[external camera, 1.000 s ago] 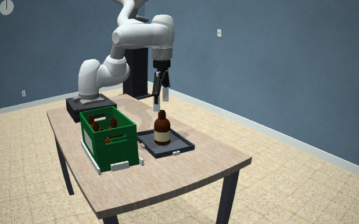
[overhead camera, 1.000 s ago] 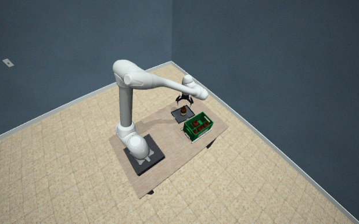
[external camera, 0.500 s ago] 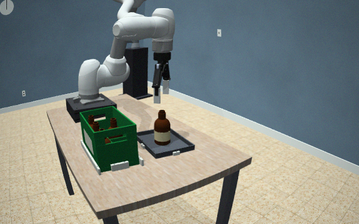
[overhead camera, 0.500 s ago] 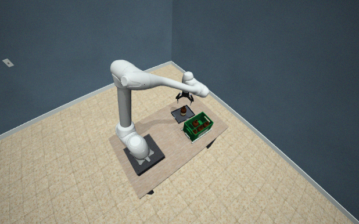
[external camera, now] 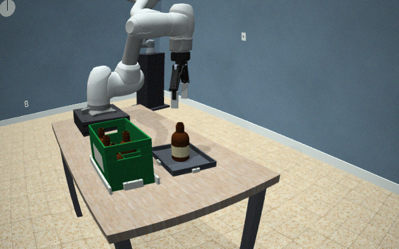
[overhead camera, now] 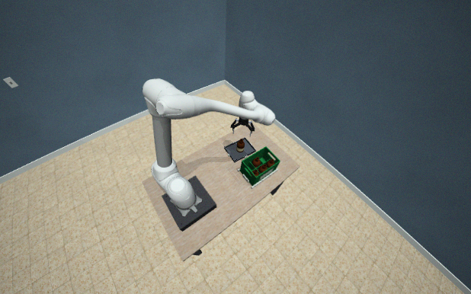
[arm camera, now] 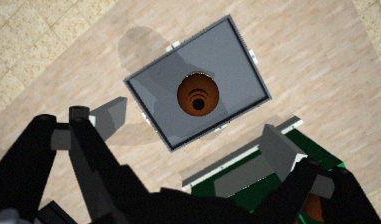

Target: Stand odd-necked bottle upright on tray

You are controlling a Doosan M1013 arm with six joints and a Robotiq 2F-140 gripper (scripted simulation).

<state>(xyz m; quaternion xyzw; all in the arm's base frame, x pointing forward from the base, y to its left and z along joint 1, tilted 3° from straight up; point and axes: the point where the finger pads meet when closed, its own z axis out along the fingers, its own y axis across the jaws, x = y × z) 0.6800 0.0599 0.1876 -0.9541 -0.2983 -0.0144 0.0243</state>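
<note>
You had the bottle standing upright on the tray, its long axis vertical and its mouth straight below the pincer, well apart from it. The pincer hung spread to its widest, pinching nothing and touching nothing, with its fingertips framing the tray in the wrist view. Beside the tray on the surface, the green crate appeared to hold the other 4 bottles, so by my reading any coming move only needed to carry the pincer away without dipping toward that neck.
</note>
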